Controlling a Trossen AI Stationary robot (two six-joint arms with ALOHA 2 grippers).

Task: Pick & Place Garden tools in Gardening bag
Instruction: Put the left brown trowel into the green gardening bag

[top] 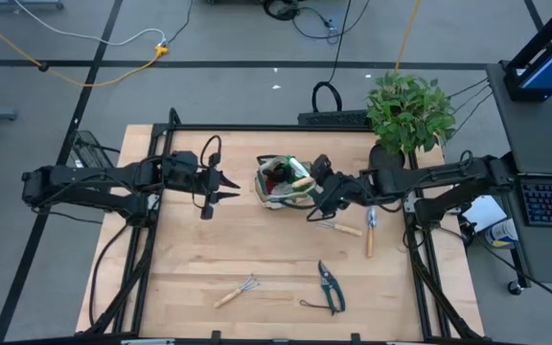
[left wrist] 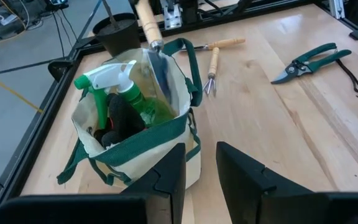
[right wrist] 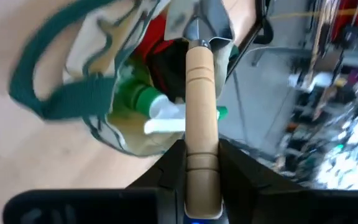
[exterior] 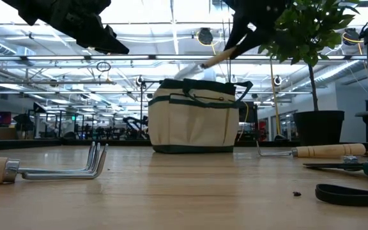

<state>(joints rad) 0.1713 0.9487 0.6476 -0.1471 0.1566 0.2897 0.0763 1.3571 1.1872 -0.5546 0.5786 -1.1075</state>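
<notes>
Wooden table (top: 257,259) stands on grey floor (top: 238,91) strewn with cables.

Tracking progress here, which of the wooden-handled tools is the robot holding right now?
The trowel: the right hand grips its handle, blade in the gardening bag. The rake and two others lie on the table.

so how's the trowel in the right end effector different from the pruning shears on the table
The trowel has a pale wooden handle; the pruning shears have dark green handles. The trowel is gripped by the right end effector, blade dipping into the gardening bag; the shears lie flat on the table, untouched, well apart from the bag. Both have metal working ends.
</notes>
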